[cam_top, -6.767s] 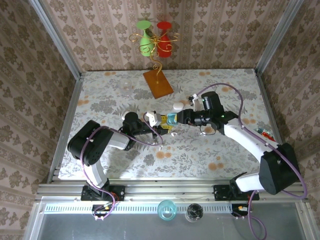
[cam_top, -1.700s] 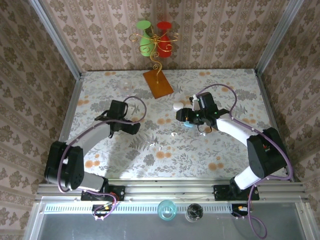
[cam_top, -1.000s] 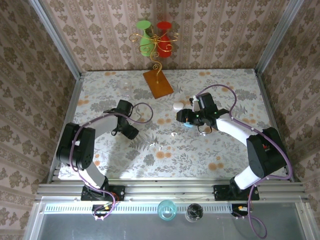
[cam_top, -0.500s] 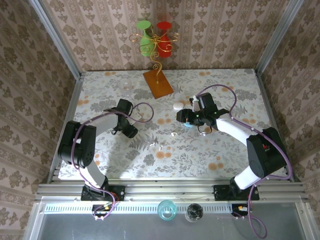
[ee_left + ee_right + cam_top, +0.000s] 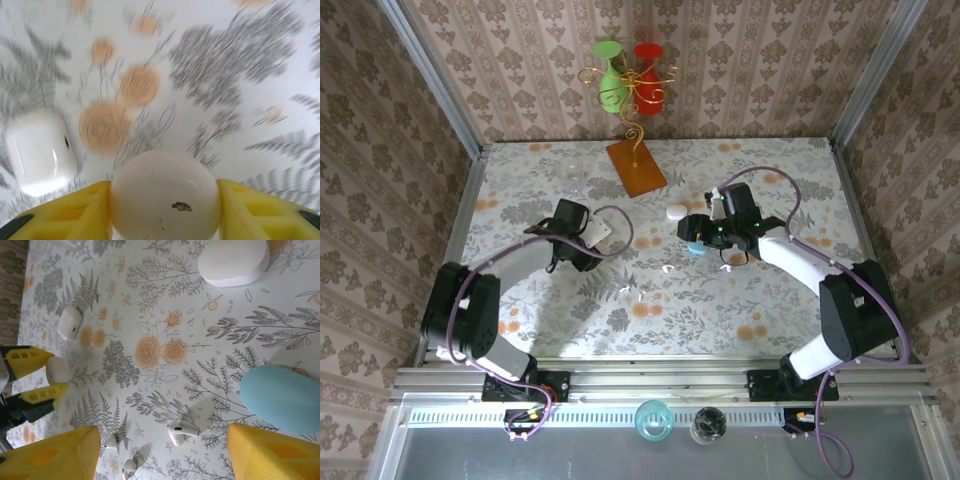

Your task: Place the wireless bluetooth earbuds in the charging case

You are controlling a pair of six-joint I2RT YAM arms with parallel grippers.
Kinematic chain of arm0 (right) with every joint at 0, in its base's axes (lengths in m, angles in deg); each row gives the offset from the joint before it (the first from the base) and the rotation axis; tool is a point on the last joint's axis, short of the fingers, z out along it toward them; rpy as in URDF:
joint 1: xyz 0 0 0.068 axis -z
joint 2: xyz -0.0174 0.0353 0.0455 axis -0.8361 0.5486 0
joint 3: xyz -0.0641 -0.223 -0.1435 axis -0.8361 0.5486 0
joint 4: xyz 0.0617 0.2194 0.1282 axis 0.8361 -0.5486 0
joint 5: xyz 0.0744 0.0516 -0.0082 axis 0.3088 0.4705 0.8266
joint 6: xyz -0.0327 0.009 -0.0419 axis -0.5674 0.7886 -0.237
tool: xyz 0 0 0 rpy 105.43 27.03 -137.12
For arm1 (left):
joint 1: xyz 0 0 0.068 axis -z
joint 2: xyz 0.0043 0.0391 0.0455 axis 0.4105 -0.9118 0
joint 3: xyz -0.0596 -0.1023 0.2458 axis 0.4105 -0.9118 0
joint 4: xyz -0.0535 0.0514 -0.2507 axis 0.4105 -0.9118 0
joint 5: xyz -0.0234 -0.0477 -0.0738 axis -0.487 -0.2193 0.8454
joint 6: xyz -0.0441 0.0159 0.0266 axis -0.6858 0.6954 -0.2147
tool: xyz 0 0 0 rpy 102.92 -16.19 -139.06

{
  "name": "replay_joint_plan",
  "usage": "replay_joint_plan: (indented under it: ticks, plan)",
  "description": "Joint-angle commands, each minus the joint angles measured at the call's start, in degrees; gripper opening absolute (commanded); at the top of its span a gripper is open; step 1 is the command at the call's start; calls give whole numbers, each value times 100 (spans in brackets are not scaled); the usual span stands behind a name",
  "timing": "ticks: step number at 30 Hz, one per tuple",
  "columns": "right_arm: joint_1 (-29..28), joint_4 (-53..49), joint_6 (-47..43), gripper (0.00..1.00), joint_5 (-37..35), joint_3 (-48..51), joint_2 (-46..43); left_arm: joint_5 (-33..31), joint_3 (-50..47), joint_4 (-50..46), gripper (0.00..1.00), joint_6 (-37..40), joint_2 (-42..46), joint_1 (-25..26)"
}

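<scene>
My left gripper [image 5: 164, 200] [image 5: 588, 250] is shut on a rounded white charging case [image 5: 165, 195], its yellow fingers [image 5: 75, 212] pressed against both sides. A second white case [image 5: 40, 152] [image 5: 603, 230] lies beside it on the table. Over the table's middle, my right gripper [image 5: 164, 440] [image 5: 695, 232] stands open with nothing between its fingers. Under it lie three small white earbuds: one [image 5: 181, 432] with a stem, and two smaller pieces [image 5: 111, 441] [image 5: 129, 466]. A light-blue case [image 5: 282, 397] [image 5: 696, 247] and another white case [image 5: 232, 260] [image 5: 676, 212] sit close to it.
A brown board [image 5: 636, 167] carrying a gold wire stand with green and red glasses stands at the back. A metal frame and patterned walls close the floral table [image 5: 770, 310] on three sides. Two cups [image 5: 653, 420] sit below the near rail.
The left jaws are now wider apart, around the white case, and the left arm has moved well to the left and down. The right gripper has moved lower and opened wider.
</scene>
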State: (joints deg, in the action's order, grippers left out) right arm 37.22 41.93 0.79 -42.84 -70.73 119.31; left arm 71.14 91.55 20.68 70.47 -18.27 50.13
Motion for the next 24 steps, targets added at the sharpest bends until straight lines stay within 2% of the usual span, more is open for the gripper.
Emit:
replay_joint_plan:
  ticks: [1,6,15,24]
  plan:
    - [74,-262,-136,69,132,-13,-510,569,-235,684,50,765,322,430]
    - [284,-333,-64,68,486,140,-1037,671,-182,1360,47,948,409,882]
    - [187,-799,-519,68,1069,128,-1834,705,-184,2239,46,1378,591,1808]
    - [-214,-1031,-876,67,1465,119,-1838,475,-217,2597,46,1878,929,2443]
